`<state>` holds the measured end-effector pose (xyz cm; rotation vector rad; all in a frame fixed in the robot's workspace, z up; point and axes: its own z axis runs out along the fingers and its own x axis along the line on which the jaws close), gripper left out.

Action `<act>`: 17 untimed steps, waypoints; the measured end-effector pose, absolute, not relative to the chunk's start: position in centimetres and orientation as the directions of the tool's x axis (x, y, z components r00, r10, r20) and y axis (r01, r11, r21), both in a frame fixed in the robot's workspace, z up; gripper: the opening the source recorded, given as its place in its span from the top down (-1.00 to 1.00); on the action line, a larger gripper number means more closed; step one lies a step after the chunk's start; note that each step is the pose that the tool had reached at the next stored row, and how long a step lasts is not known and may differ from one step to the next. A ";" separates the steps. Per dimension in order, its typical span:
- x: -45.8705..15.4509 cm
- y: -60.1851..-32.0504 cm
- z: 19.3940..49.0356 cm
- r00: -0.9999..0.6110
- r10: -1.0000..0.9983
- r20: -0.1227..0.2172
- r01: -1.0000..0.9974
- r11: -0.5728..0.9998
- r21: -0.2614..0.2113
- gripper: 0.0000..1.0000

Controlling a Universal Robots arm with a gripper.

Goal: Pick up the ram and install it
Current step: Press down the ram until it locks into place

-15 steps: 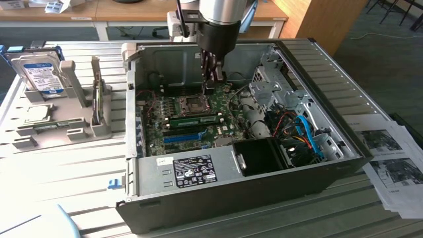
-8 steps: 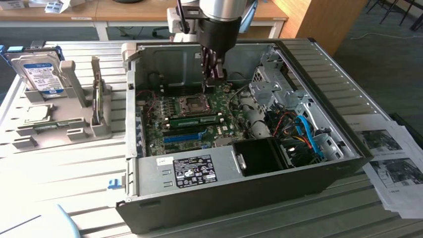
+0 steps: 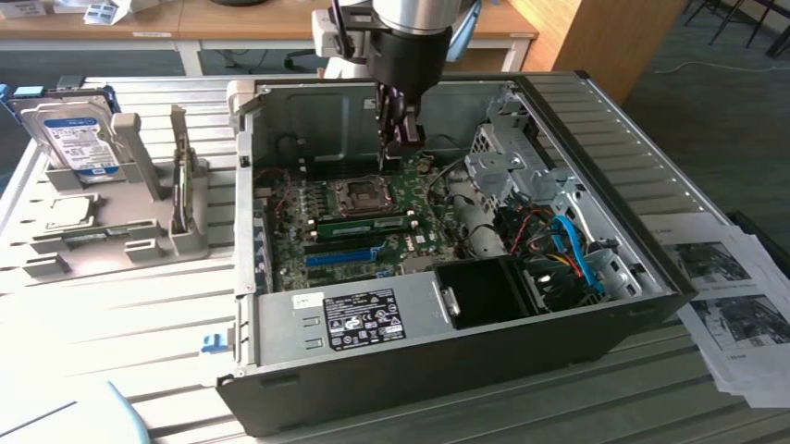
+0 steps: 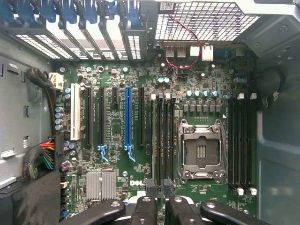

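Note:
A long green ram stick [image 3: 364,223] lies seated in a slot on the motherboard [image 3: 413,245], just in front of the CPU socket [image 3: 365,192]. My gripper [image 3: 401,155] hangs inside the open computer case [image 3: 642,213], well above the board and behind the socket. In the wrist view its black fingertips [image 4: 150,185] stand a little apart, in line with the dark memory slots [image 4: 163,136] beside the CPU socket [image 4: 199,150]. Nothing shows between the fingers of the gripper [image 4: 159,186], which is open.
A grey holder [image 3: 124,245] on the exterior view's left carries a silver hard drive [image 3: 77,139] and a thin upright board [image 3: 183,190]. Blue and black expansion slots [image 4: 127,117], cables [image 3: 561,250], a drive cage [image 3: 512,153] and the power supply [image 3: 358,319] crowd the case. Papers [image 3: 734,305] lie on the right.

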<state>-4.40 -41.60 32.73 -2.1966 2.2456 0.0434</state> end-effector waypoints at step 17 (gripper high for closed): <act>-4.4 -41.6 32.8 -0.022 -1.000 -0.020 -1.000 0.022 0.020 0.81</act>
